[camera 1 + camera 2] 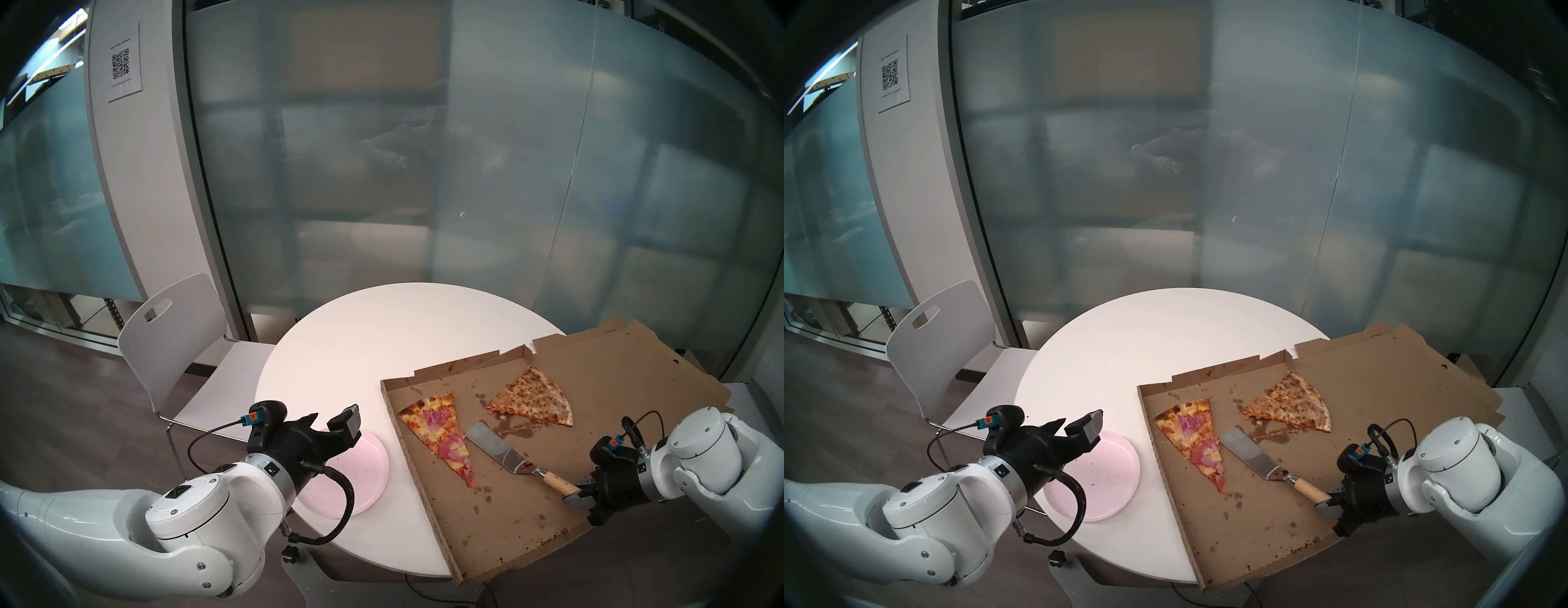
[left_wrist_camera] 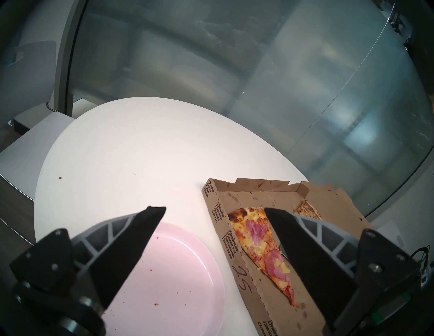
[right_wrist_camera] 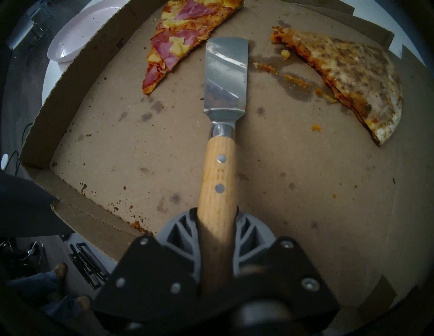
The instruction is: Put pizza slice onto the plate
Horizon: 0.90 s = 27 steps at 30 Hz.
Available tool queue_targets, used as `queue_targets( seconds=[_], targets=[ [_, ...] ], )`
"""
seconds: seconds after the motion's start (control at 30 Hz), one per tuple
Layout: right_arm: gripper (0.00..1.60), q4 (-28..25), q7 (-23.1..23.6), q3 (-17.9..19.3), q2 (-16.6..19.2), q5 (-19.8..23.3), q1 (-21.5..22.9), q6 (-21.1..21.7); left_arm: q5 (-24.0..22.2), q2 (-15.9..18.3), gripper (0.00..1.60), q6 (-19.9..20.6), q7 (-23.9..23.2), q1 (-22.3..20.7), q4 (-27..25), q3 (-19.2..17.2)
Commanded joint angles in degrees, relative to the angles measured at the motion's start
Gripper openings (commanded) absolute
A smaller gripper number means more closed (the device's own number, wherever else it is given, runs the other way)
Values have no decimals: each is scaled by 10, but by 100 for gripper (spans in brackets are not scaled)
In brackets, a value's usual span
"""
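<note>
The round white worktop point(image 1: 360, 339) carries the rest. On its right side lies the open cardboard pizza box point(image 1: 530, 518), its near corner hanging past the worktop's edge. Inside the box, toward its far right, sits the wider browned slice point(image 1: 535, 398), speckled and without pink topping, with a few crumbs and grease marks beside it.

The pizza slice point(image 1: 441, 437) with ham and pineapple lies flat in the box along its left wall, crust end away from me, tip pointing toward me. The pale pink plate point(image 1: 369, 475) rests on the worktop just left of the box, apart from its wall, with only a few dark crumbs on it; my left arm covers part of it in the head views.

My right tool point(image 3: 217, 223) is clamped on the wooden handle of the spatula point(image 3: 225, 77). The steel blade lies low over the box floor between the two slices, its front edge just beside the ham slice's right side; I cannot tell whether they touch.

My left tool point(image 2: 215, 212) hangs above the plate with its jaws spread wide, holding nothing.
</note>
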Motion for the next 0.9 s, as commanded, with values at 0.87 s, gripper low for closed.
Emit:
queue_targets(
  seconds=[0.87],
  targets=[
    [0,4,19,-85,103,14,119,32,-5,22,160,-26,-13,-2,-8,-4]
  ],
)
